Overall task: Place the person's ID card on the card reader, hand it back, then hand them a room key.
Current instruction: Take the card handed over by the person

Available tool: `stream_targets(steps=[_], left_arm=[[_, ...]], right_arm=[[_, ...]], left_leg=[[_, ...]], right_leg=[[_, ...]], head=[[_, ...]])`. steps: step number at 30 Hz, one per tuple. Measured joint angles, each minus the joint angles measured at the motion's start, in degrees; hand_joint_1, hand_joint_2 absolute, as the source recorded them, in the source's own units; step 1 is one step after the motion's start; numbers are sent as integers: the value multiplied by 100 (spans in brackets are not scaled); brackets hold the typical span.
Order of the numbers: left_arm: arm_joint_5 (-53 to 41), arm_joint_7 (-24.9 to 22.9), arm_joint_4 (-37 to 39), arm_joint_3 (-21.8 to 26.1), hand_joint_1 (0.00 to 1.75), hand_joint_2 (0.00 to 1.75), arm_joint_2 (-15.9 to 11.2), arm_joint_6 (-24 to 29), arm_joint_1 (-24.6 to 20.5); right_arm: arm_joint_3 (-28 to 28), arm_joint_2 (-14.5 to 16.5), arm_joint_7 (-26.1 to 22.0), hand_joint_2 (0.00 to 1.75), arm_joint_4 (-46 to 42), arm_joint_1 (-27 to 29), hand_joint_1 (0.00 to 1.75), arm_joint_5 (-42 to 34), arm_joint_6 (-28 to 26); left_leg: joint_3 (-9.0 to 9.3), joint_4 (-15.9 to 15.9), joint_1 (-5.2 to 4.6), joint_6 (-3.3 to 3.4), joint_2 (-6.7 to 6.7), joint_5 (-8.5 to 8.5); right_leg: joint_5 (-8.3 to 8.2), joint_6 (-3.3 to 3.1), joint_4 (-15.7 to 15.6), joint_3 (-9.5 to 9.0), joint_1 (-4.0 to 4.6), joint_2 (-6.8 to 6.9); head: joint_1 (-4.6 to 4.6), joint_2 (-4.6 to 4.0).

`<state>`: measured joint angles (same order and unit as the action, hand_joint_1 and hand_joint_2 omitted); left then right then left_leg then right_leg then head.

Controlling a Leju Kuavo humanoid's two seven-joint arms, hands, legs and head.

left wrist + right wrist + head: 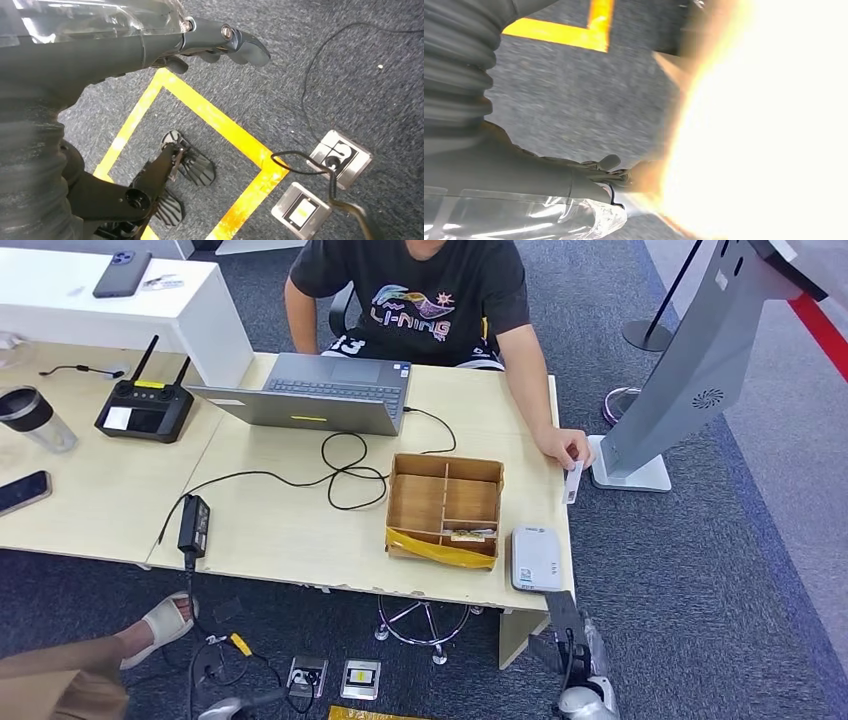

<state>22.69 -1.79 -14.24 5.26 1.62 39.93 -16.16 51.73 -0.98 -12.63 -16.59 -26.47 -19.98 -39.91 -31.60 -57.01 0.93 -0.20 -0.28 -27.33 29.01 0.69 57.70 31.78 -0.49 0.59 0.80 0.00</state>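
A person in a black shirt sits across the table and holds a white ID card (pixel 573 482) out over the table's right edge. The white card reader (pixel 536 558) lies on the near right corner of the table. Beside it stands a wooden divided box (pixel 445 508) with a room key card (pixel 470 535) in its near compartment. My right hand (pixel 568 632) is below the table's near right corner, fingers stretched forward, holding nothing; glare washes out the right wrist view around my right hand (pixel 609 167). My left hand (pixel 220 40) hangs over the carpet, fingers extended and empty.
A laptop (pixel 320 392) with a looped cable, a power brick (pixel 193 525), a black controller (pixel 145 410), a cup (pixel 35 418) and a phone (pixel 22 492) lie on the table. A grey kiosk stand (pixel 690 370) rises at the right. Another person's sandalled foot (pixel 160 625) is near left.
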Motion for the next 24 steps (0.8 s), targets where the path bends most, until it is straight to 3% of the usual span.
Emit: stream_targets(steps=[6,11,24], left_arm=[[86,-65,-11,-95,0,175,-1,1,-23],[241,-79,-15,-150,0,175,-2,1,-39],[315,-37,-25,-261,0,175,-23,5,-21]], right_arm=[[-392,-16,125,175,-182,-54,0,552,-2],[-682,-71,1421,175,-228,78,0,1253,38],[-1092,-316,2272,175,-219,398,0,963,109]], left_leg=[[0,0,0,0,0,0],[5,0,0,-1,-2,-2],[155,3,6,10,36,-39]], right_leg=[[0,0,0,1,0,0],[1,-1,-2,-1,0,2],[30,12,-34,-140,5,-41]], head=[[-1,0],[0,0],[2,0]])
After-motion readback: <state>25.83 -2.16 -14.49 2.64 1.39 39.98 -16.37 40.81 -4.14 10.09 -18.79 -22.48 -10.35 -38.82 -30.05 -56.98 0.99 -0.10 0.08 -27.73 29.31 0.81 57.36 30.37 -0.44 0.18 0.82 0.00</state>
